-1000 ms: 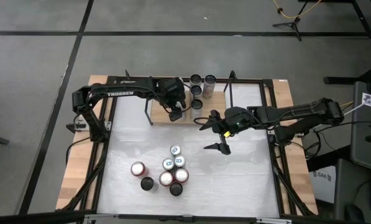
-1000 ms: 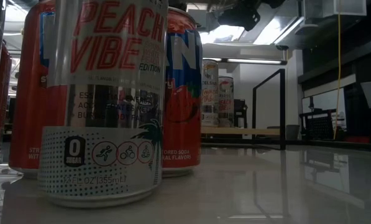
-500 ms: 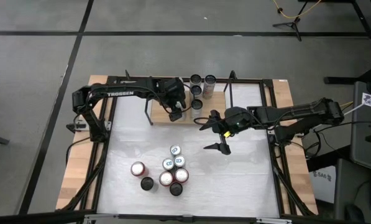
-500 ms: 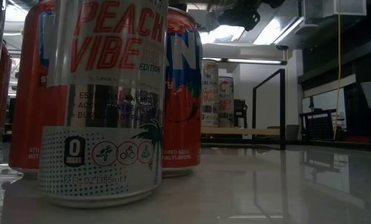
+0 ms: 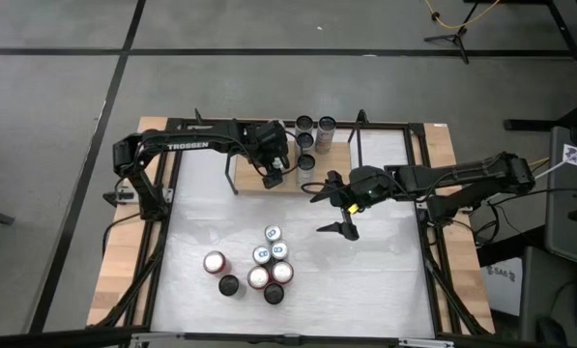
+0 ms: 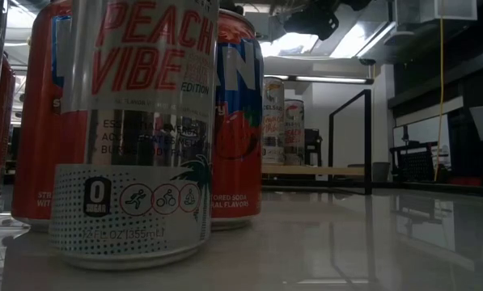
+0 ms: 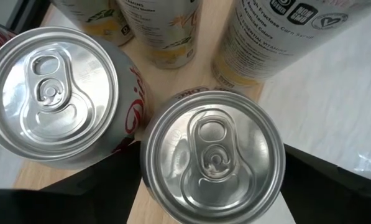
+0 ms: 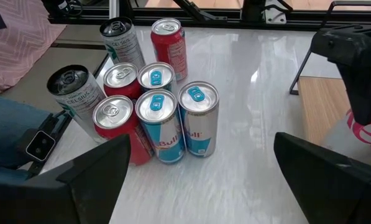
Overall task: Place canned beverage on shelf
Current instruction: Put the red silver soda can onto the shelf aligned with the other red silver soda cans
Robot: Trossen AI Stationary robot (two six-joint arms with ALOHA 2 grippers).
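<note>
Cans on tabletop [image 8: 155,118], loose cluster toward front edge — eight. Of these: three blue [image 8: 197,118], three red [image 8: 168,43], two silver-and-black [image 8: 76,96].

Cans on shelf [image 5: 249,182], at back edge — six: two with tops showing [image 7: 213,155], four behind [image 7: 160,31].

Shelf: one. Arms [image 5: 187,145]: two.

Both arms are matte black, jointed tubes. The left arm [image 5: 187,145] has white TROSSEN lettering on it. The right arm [image 5: 443,179] shows a little yellow patch near its wrist.
</note>
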